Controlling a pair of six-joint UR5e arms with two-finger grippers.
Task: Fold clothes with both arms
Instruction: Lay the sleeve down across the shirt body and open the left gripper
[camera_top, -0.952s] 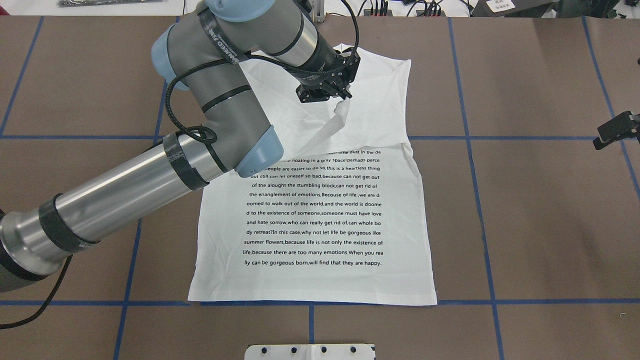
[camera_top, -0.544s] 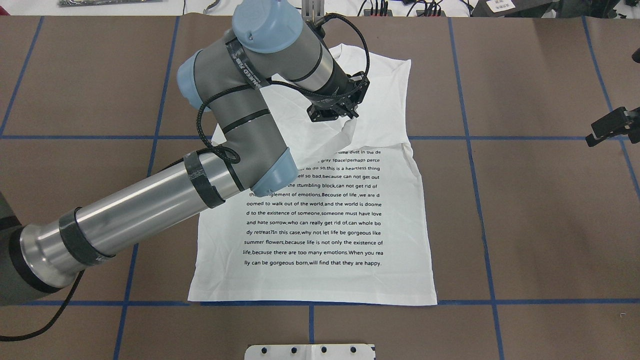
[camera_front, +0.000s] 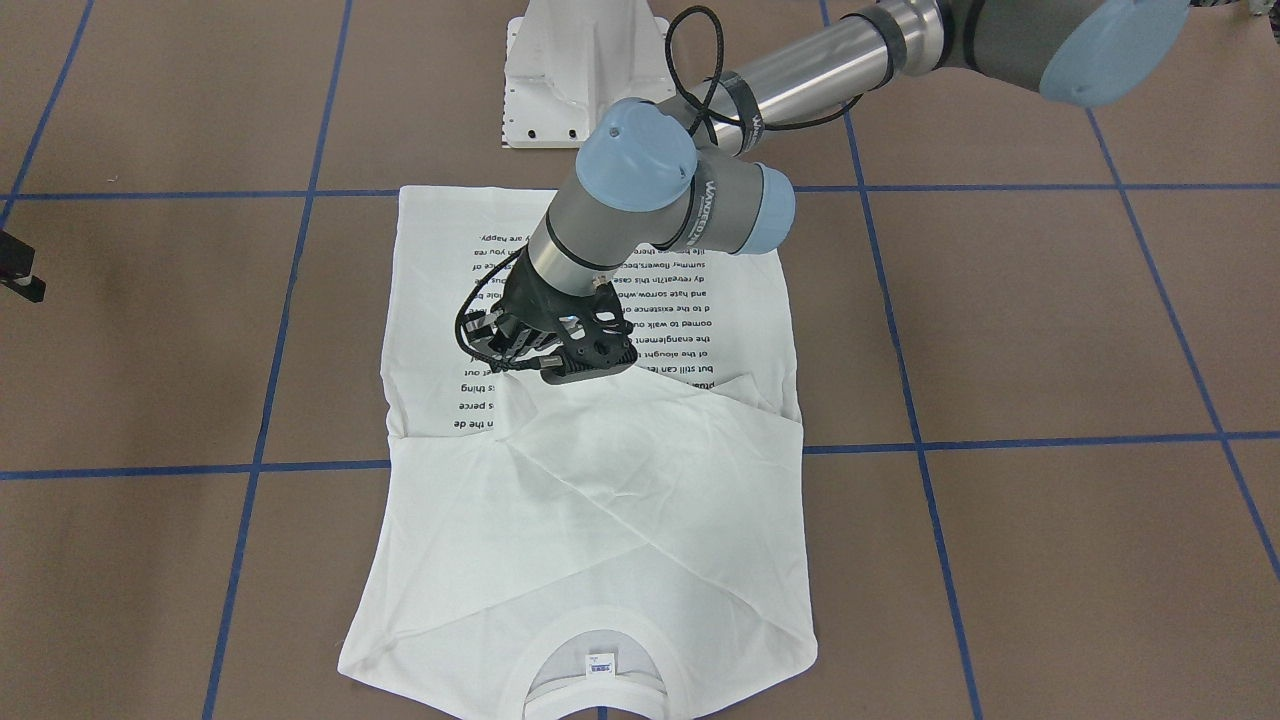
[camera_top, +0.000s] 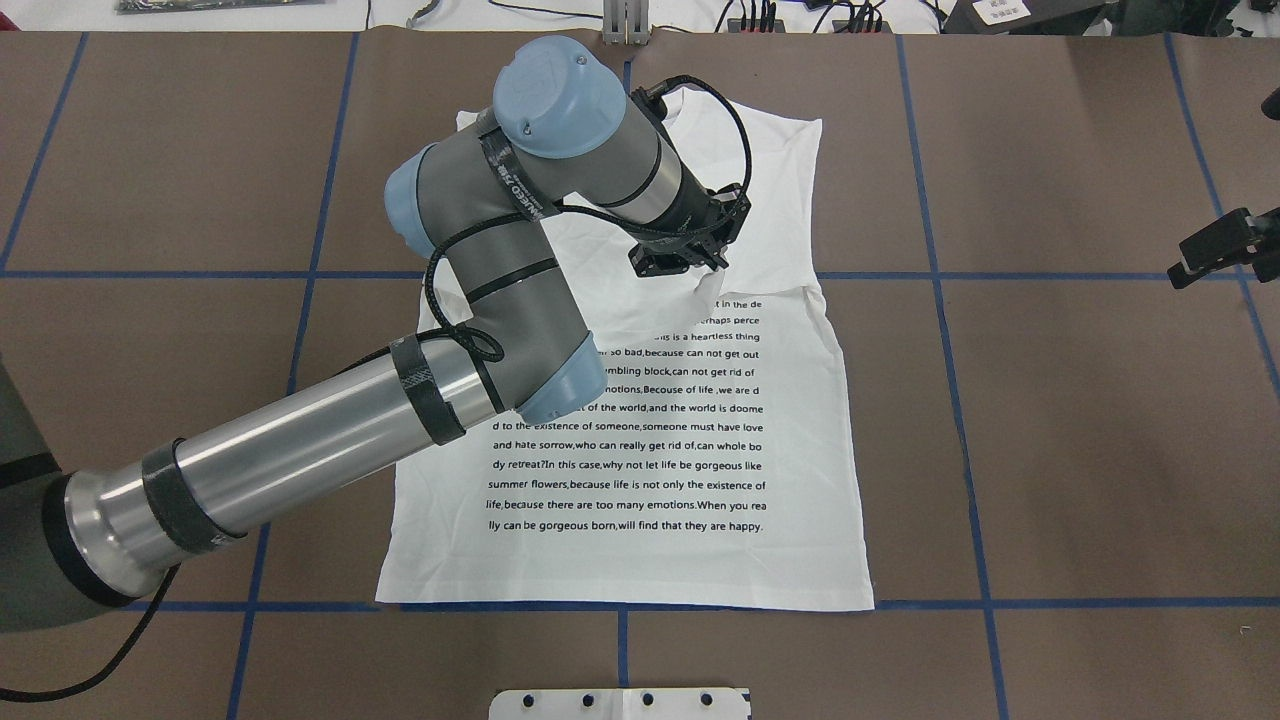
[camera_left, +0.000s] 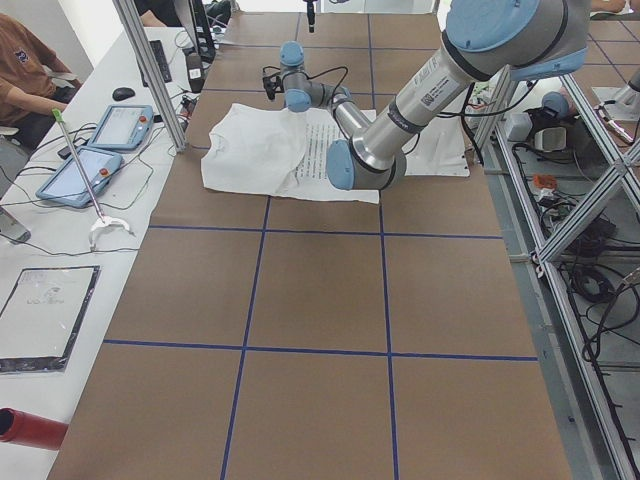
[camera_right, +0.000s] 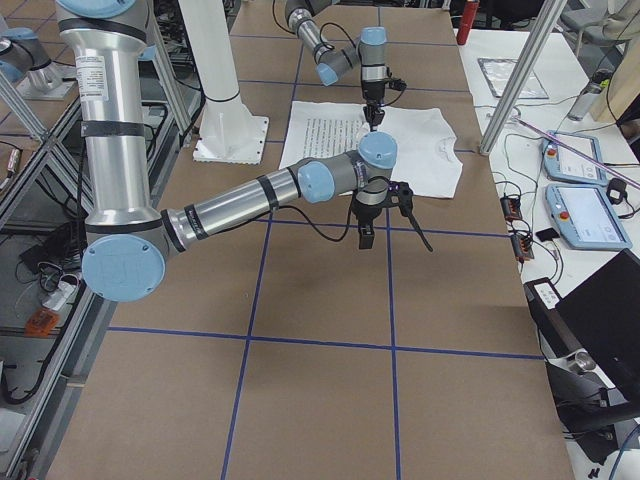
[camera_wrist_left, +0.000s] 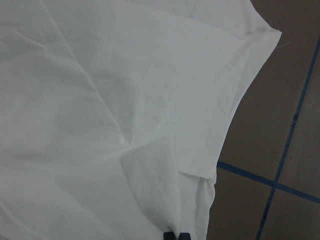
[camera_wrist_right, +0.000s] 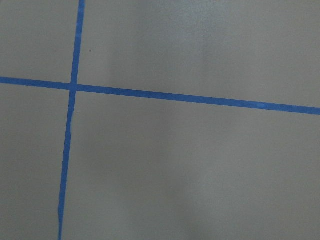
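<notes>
The white long-sleeved T-shirt (camera_top: 640, 460) lies flat on the brown table, black text block up and collar (camera_front: 600, 622) with its small label at the far end. Its sleeves are folded in across the chest. My left gripper (camera_top: 705, 272) hovers low over the top edge of the text, shut on a sleeve end. In the left wrist view its two black fingertips (camera_wrist_left: 177, 236) meet on the white cloth. My right gripper (camera_top: 1222, 248) hangs over bare table far to the right, away from the shirt. Its fingers are open.
The white pedestal base (camera_top: 620, 703) stands at the near table edge, just behind the shirt's hem. Blue tape lines (camera_wrist_right: 190, 97) grid the brown table. Beyond the far edge a side bench carries tablets (camera_left: 110, 125), and a person (camera_left: 25, 70) sits there.
My left gripper has carried the sleeve end toward the robot and slightly right, from the chest area to the top of the text block. The right gripper drifted slightly.
</notes>
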